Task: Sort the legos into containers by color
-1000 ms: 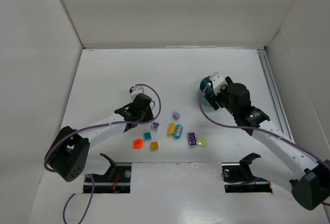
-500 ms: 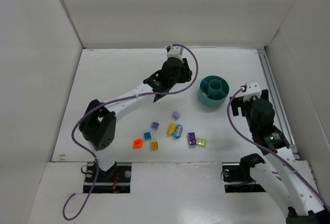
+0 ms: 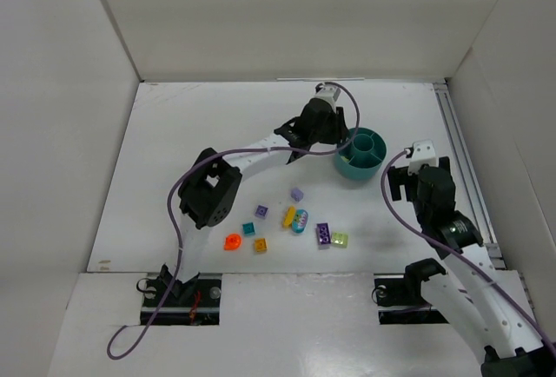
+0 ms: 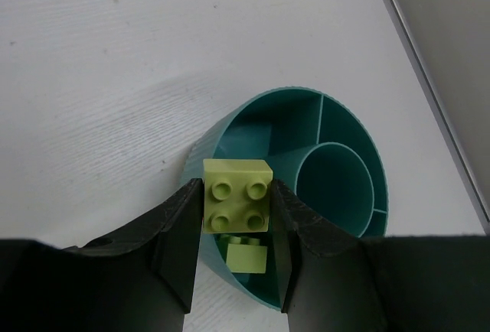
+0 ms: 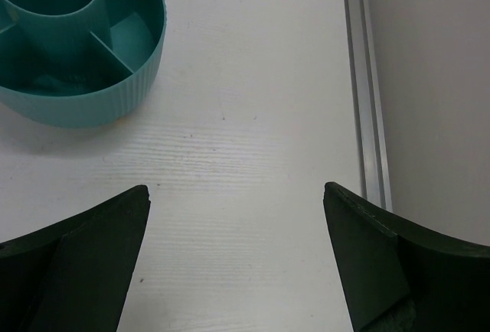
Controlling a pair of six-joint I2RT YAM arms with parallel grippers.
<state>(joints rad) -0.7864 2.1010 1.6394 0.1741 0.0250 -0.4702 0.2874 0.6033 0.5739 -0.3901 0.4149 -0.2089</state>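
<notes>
My left gripper is shut on a pale green 2x2 brick and holds it over the near rim of the teal divided cup. Another pale green brick lies in the cup compartment below it. In the top view the left gripper is at the cup's left edge. My right gripper is open and empty over bare table, right of the cup; in the top view it is apart from the cup. Loose bricks lie mid-table: purple, yellow, blue oval, pale green.
More bricks: purple, teal, round orange, orange, purple. A metal rail runs along the table's right side. White walls enclose the table on three sides.
My left arm has swung from the brick cluster up and right to the cup. My right arm has drawn back from the cup to the right.
</notes>
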